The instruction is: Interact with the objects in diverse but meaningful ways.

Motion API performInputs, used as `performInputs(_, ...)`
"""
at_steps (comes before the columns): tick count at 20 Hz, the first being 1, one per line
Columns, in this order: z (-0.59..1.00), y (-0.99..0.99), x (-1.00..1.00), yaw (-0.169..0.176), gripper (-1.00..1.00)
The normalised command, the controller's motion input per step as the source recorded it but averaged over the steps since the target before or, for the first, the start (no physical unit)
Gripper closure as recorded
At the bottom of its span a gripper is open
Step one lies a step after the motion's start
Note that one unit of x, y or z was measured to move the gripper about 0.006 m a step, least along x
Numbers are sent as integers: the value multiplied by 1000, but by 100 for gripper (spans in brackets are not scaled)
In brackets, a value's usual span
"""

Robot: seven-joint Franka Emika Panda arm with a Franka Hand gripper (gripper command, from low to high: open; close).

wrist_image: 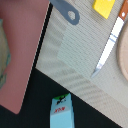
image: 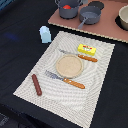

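Tomato, red and round point(image: 65, 8), sits inside your grey two-handled pot point(image: 68, 10), beyond the striped beige placemat point(image: 35, 75). Yellow packet point(image: 86, 49) lies on that mat; its red label is unreadable. Pincer unseen; state unknown.

My work surface: a black table point(image: 15, 45) carrying a beige woven placemat point(image: 35, 75) and, at the far edge, a reddish-brown board point(image: 107, 31). A light blue carton point(image: 45, 34) stands on the bare table just beside the mat's far corner. At the exterior view's right, a bowl's point(image: 123, 17) edge sits on the board.
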Motion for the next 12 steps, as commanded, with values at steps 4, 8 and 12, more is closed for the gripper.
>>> performInputs(4,-52,-10,814,-100,-100)
performInputs(8,-33,0,805,-98,-100)
performInputs(12,-77,0,674,-51,-100)
